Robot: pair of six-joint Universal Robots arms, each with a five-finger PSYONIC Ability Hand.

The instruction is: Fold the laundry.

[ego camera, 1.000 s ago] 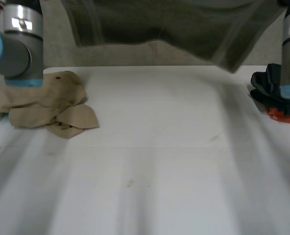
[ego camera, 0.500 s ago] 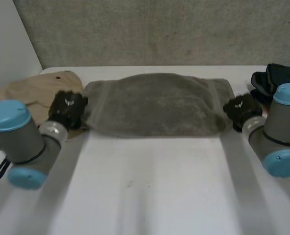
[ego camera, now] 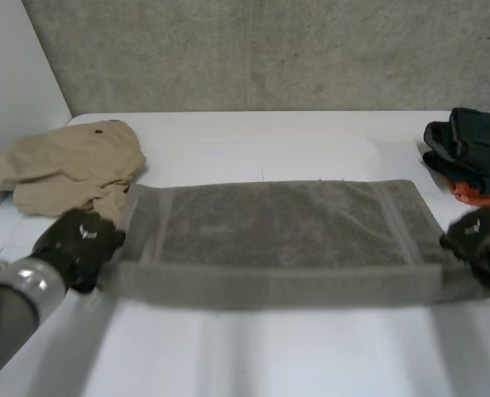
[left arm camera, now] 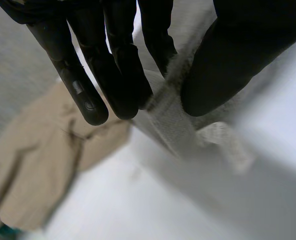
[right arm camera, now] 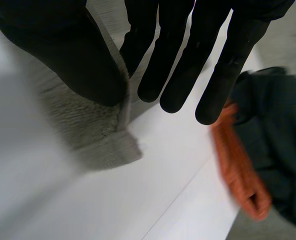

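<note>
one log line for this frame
left hand: pinching towel, left end | right hand: pinching right end | towel: stretched over table

Four cloth items lie on the one white table (ego camera: 253, 356). There is one grey towel (ego camera: 278, 236) across its middle and one beige garment (ego camera: 63, 169) at the far left corner. At the right edge is one dark garment (ego camera: 473, 145) with one orange cloth (ego camera: 477, 197) under it; whether the dark one is a single piece cannot be told. There are two black hands, the left hand (ego camera: 79, 241) and the right hand (ego camera: 479, 238).
</note>
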